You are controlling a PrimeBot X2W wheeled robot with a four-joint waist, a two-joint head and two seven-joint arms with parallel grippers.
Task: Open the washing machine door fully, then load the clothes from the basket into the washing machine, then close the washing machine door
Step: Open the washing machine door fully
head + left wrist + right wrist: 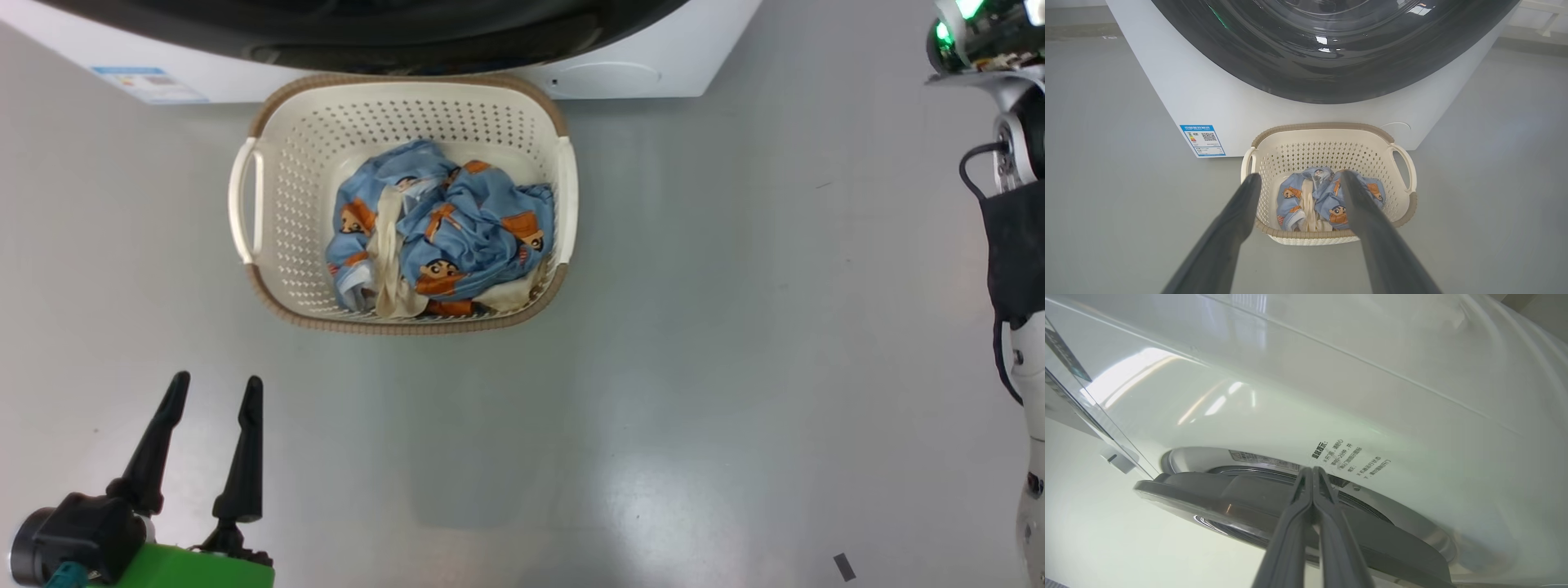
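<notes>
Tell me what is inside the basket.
The basket holds the clothes, a crumpled blue cartoon-print bundle with cream strips. Whatever lies under the bundle is covered.

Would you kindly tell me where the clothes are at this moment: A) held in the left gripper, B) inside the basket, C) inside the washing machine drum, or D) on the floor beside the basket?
B: the clothes lie bundled inside the basket, which stands just before the washing machine.
</notes>
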